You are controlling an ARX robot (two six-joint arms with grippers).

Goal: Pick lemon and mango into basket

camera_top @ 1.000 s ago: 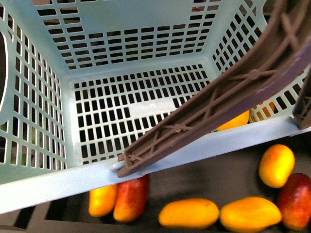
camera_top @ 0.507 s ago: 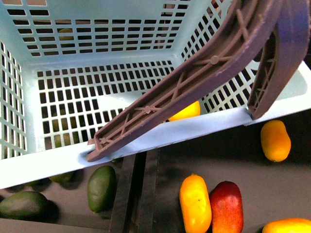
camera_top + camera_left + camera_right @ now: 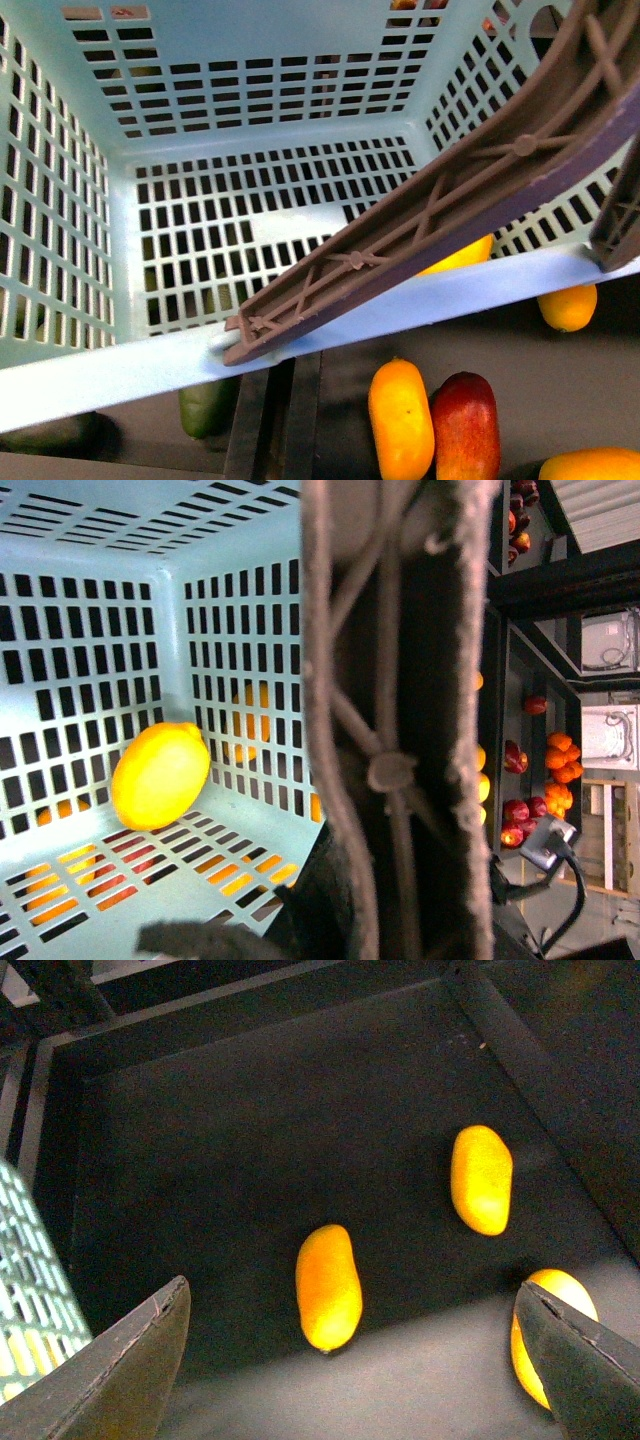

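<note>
Right wrist view: right fingers [image 3: 120,1380], wide open and empty, hang over the mango [image 3: 328,1285] on the dark shelf [image 3: 250,1110], its long axis across their closing line; lemon [image 3: 160,775] already in basket [image 3: 90,630]; left fingers' grip cannot be told.

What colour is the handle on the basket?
Brown, with ribbed cross-bracing; the handle shows best in the front view, over the teal basket.

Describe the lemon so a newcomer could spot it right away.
Find the light teal basket with the brown arch handle. On its slotted floor, against a wall, lies the lemon, rounded and bright yellow. It is the only fruit inside; the longer yellow-orange mango and the red-blushed mango beside it lie outside on the dark surface.
</note>
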